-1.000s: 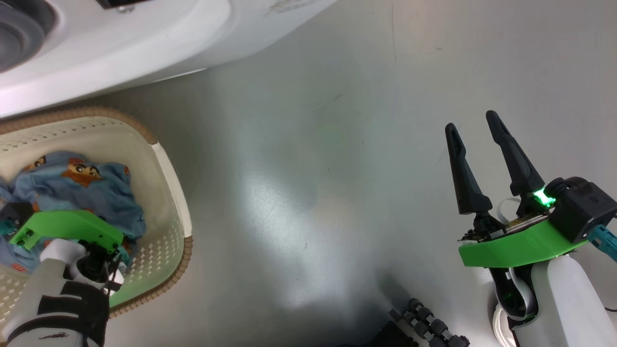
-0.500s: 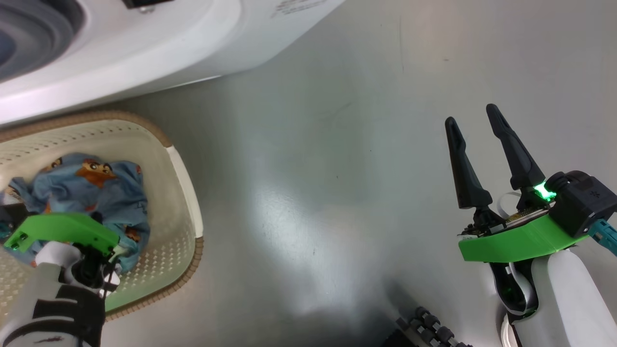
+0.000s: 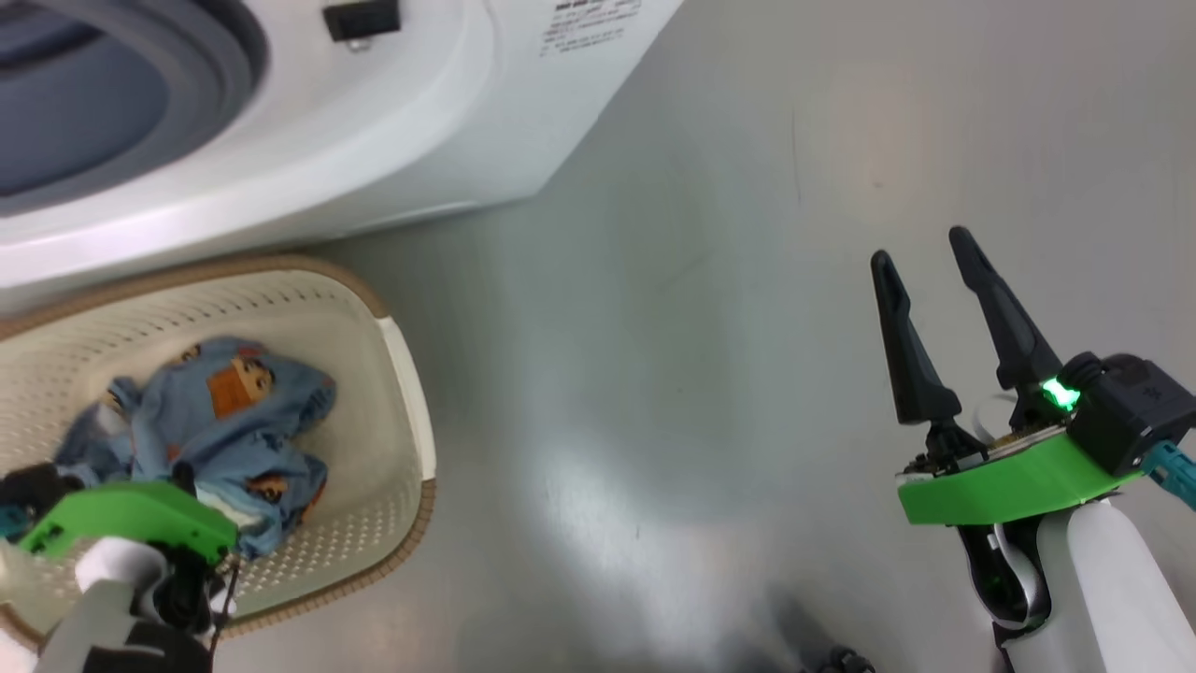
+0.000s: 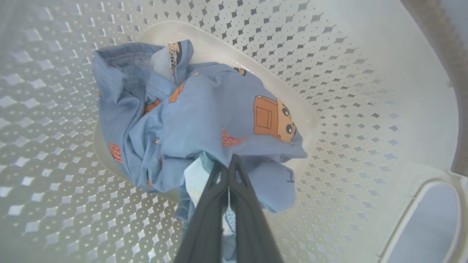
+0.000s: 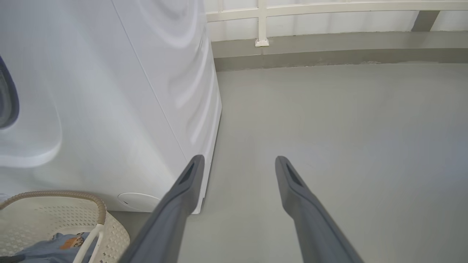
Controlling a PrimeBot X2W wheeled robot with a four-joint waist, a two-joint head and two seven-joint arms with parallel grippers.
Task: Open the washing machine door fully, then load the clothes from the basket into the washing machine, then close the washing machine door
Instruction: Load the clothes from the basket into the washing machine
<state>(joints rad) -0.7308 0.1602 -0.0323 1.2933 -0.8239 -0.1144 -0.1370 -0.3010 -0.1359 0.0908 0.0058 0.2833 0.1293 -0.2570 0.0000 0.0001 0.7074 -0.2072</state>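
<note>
The washer (image 3: 402, 140) stands ahead to our left, the basket (image 3: 411, 411) just before it. In the basket sits the blue cloth (image 4: 204, 120), and our left gripper (image 4: 229, 163) is pinched shut on a fold at its near edge; how deep that bite goes we cannot tell. We should lift straight and slowly until the trailing cloth clears the basket, then swing toward the washer. Our right gripper (image 3: 920, 248) hangs wide open, empty, above the floor (image 3: 701, 374).

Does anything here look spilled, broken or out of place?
Nothing stands out. The blue cloth lies crumpled inside the basket, which stands upright by the washing machine. The shut left gripper pinches the cloth. The right gripper hangs open above the floor.
</note>
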